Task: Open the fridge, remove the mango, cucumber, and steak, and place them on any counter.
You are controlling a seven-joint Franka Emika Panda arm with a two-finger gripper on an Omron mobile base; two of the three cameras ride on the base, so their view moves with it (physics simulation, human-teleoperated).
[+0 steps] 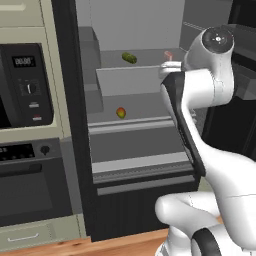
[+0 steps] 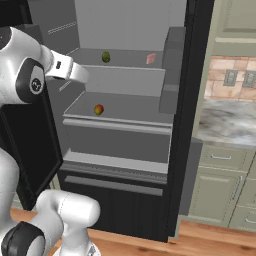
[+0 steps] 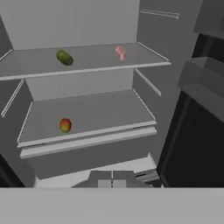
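The fridge (image 2: 125, 125) is seen with its doors swung open, its light grey shelved interior exposed. On the upper shelf (image 3: 87, 59) the cucumber (image 3: 64, 57) is laid toward the left, and the steak (image 3: 120, 52) is set toward the right of that same shelf, well apart from the cucumber. The mango (image 3: 65, 125) is placed on the shelf below, near its front edge and roughly beneath the cucumber.

The gripper (image 3: 112, 183) is held in front of the fridge, outside the shelves and higher than the mango's shelf — its fingers are pressed together and nothing is held between them. From the hand view, the mango is seen above and to the left of the fingertips, apart from them; the cucumber and steak are found higher and further back still. No task thing is touched by the claw.

In the right base view the counter (image 2: 227, 125) is seen to the right of the fridge, over sage green cabinets. In the left base view a black oven (image 1: 30, 185) and microwave (image 1: 25, 85) in beige cabinetry are seen to the fridge's left.
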